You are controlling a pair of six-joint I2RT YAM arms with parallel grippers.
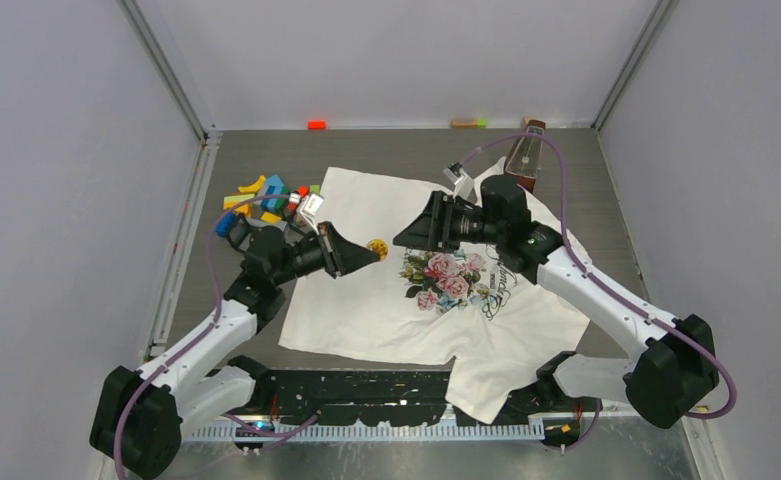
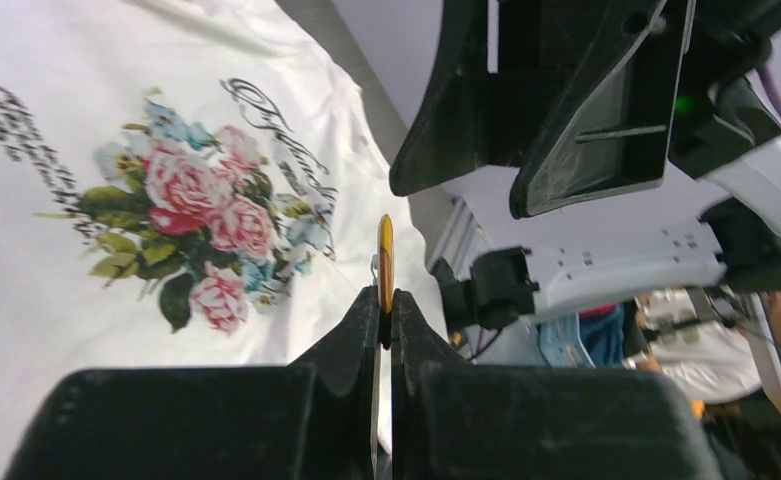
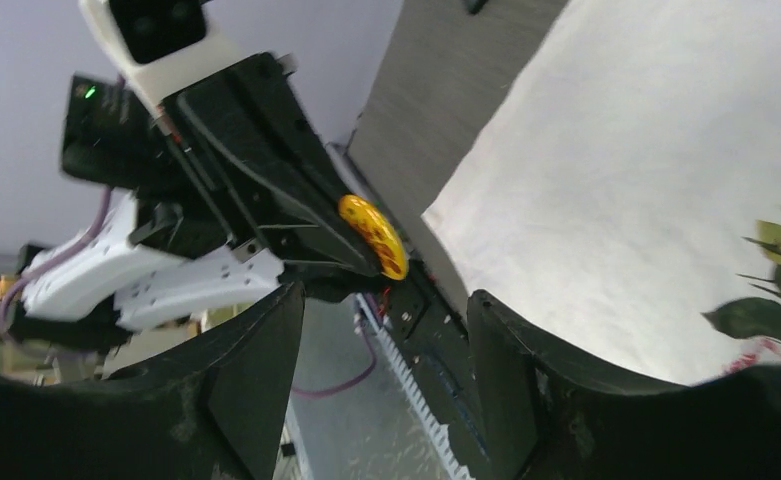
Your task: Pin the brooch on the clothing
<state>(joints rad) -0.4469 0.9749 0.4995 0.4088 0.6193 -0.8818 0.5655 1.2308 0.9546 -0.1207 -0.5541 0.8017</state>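
- Pinching the brooch [image 1: 377, 247] edge-on (a yellow disc), the left gripper [image 1: 368, 252] is hovering above the shirt [image 1: 356, 310].
- Facing it, the right gripper [image 1: 401, 240] is gaping wide, empty.

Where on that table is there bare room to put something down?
Bare table runs along the back wall, beyond the shirt, and at the right between shirt and side wall. Crowded: the blocks at back left, and over the shirt, where the left arm and right arm meet at the brooch.
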